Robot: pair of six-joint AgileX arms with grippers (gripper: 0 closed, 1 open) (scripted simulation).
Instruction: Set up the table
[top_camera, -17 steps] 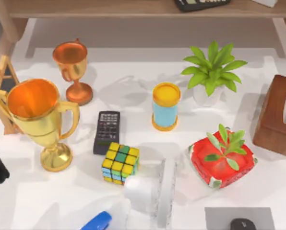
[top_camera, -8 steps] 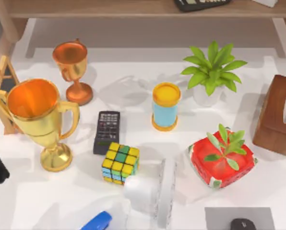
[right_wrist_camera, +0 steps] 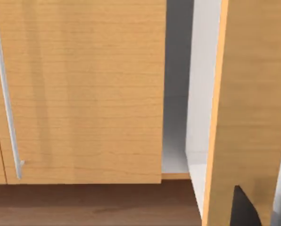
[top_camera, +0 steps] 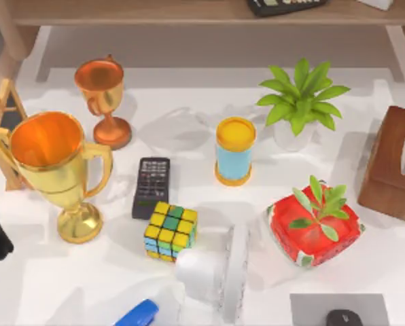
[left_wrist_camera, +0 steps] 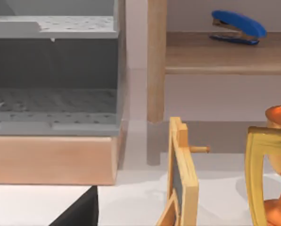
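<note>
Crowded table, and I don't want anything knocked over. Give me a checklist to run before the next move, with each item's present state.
1. Large gold trophy upright on the table: ok.
2. Small copper trophy upright, apart from the gold one: ok.
3. Blue cup standing, clear of the calculator: ok.
4. Puzzle cube free of neighbours: not ok, the white fan sits right beside it.
5. Left gripper open: cannot tell.
6. Right gripper open: cannot tell.

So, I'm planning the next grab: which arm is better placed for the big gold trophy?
Left, likely: the gold trophy stands at the left of the table, close before the left wrist camera, while the right wrist camera faces a wooden cabinet.
</note>
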